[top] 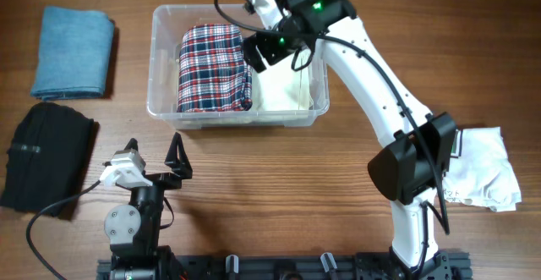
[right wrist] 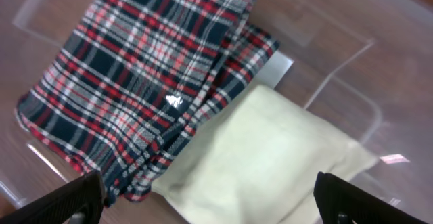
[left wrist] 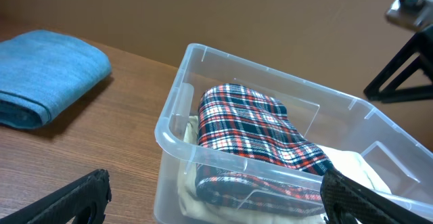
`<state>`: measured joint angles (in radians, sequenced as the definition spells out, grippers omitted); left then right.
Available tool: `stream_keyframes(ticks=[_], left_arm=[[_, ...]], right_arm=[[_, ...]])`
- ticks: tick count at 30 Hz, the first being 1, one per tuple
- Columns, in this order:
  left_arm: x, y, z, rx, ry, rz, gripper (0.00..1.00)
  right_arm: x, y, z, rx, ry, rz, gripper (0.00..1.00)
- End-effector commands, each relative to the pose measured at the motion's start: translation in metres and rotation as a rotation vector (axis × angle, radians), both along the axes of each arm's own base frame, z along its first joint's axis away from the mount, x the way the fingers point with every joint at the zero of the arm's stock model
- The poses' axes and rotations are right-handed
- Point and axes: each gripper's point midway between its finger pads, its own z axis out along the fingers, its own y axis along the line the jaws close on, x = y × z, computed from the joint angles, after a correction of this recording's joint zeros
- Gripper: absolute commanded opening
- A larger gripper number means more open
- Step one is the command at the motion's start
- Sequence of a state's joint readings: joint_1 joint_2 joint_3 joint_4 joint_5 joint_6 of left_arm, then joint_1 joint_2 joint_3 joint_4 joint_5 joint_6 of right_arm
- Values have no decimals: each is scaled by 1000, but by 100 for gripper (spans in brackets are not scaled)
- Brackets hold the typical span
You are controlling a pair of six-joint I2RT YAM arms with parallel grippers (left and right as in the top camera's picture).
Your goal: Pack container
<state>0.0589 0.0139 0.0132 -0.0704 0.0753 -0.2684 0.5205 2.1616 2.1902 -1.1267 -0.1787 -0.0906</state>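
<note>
The container (top: 155, 68) sits on the table (top: 279, 195) toward the far side, a little left of middle, with two things in it: a plaid garment (top: 213, 68) humped up on the left and a cream garment (top: 286, 92) lying flatter on the right, the plaid edge overlapping it. The right gripper (right wrist: 210, 200) hangs over the two with its fingers spread wide and nothing between them; the left gripper (top: 154, 155) is parked just in front of the bin's near left corner, also spread and holding nothing. A blue folded garment (top: 73, 52) and a black garment (top: 46, 153) lie to the left, and a white garment (top: 482, 168) lies off to the right, so I'd say packing is only partway done. My worry is the plaid: it looks bunched and sits high, so anything laid on top may crest the rim or slide off. The right fingers are well above the cloth, but a careless lift could snag a fold and drag it up. The bin looks light, too; a nudge against its wall would likely shove it.
</note>
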Motion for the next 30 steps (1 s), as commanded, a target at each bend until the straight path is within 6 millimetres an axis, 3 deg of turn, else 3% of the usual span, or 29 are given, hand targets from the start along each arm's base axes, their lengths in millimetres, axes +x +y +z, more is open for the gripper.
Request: stream_keyframes(ticks=[1,9,14,17,20,26,28,30], left_arm=[[0,0,-2,2,1,1,100],[0,0,-2,2,1,1,100],[0,0,-2,2,1,1,100],[0,0,-2,2,1,1,100],[0,0,-2,2,1,1,100],[0,0,-2,2,1,1,100],[0,0,-2,2,1,1,100],[0,0,-2,2,1,1,100]], right_arm=[[-2,6,26,44,-22,1,100],[-4,12,39,107,-17,18,100],[17,-24,72,163,-82,-95,100],[26,-63,84,191,-59,-236,99],[24,-115,93,203,-2,-404,100],[-7,-223,99,131,110,-681,100],[-26,-283,104,74,126,-916,100],[-39,-321,111,65,122,-1044,100]])
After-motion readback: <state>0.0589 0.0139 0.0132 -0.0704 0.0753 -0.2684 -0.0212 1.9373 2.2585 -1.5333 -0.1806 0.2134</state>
